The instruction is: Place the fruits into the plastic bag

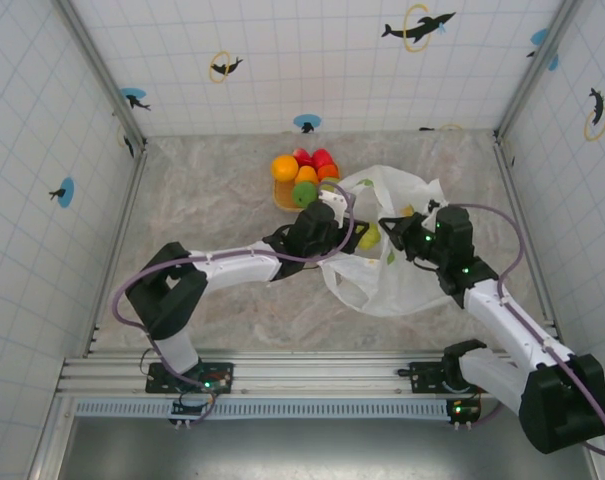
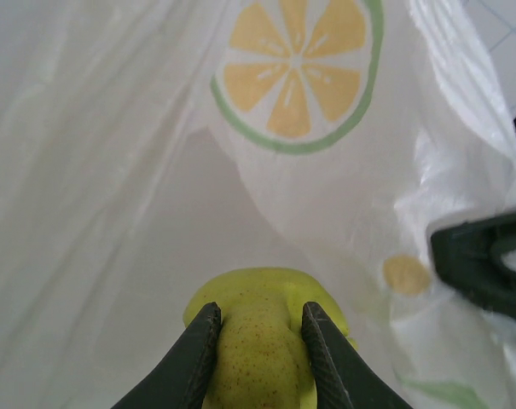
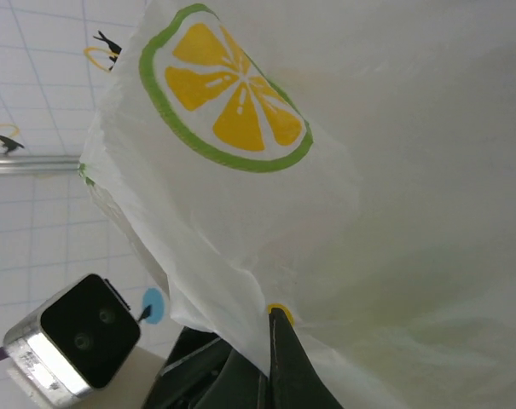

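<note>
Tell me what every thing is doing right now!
left gripper, shut on the yellow-green fruit.
right gripper, shut on the plastic bag's edge.
yellow-green fruit, gripped, at the bag's mouth.
plastic bag, crumpled, edge lifted.
other fruits, piled on the plate, unbagged.

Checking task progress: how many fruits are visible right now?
8. Seven fruits are heaped on the plate beyond the plastic bag; one yellow-green fruit is held by the left gripper at the bag. More may hide inside it.
</note>
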Robot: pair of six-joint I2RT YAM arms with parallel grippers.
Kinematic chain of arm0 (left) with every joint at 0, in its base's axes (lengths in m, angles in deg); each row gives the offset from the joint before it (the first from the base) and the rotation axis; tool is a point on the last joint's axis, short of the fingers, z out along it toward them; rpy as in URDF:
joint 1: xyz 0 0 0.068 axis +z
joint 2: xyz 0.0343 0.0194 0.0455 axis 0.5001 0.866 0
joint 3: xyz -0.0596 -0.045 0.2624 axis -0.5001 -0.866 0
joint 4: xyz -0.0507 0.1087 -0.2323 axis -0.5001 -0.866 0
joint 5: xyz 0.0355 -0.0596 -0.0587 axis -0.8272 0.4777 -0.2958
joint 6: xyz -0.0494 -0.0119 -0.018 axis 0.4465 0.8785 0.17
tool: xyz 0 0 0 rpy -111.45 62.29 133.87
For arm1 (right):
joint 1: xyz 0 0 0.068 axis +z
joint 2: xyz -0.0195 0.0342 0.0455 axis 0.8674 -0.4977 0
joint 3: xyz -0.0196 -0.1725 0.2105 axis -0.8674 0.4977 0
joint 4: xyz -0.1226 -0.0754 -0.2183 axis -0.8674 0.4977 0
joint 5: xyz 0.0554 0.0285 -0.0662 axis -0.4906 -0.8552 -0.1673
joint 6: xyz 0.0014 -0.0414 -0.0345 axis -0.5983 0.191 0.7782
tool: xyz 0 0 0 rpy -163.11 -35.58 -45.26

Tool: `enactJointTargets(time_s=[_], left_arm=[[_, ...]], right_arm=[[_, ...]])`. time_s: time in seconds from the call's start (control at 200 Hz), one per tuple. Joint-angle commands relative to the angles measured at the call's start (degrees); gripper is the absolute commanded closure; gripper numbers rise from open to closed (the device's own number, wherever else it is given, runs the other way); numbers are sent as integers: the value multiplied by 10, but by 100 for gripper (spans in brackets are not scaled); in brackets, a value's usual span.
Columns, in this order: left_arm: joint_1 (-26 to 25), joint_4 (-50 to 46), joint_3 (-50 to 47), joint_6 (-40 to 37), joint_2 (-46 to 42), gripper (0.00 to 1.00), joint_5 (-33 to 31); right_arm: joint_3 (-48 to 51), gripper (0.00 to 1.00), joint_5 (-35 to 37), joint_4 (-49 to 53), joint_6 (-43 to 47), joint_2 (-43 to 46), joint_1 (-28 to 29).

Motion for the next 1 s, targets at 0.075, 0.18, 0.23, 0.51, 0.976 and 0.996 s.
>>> enactJointTargets(time_s=[0.075, 0.18, 0.23, 0.51, 0.976, 0.996], left_arm=[[-6, 85, 3, 58, 63, 82, 20], [-14, 103, 27, 76, 99, 80, 34], [-20, 112, 38, 87, 116, 79, 42], [-33, 139, 74, 116, 174, 67, 74], [-4, 44, -13, 17, 56, 36, 88], [-3, 37, -23, 13, 46, 36, 89]], right_arm=[[31, 100, 18, -93, -78, 13, 2], [39, 100, 17, -108, -86, 8, -3], [40, 100, 15, -117, -91, 4, -5], [61, 100, 9, -143, -103, -1, -24], [72, 100, -2, -77, -53, 22, -72], [72, 100, -1, -72, -49, 22, -74]])
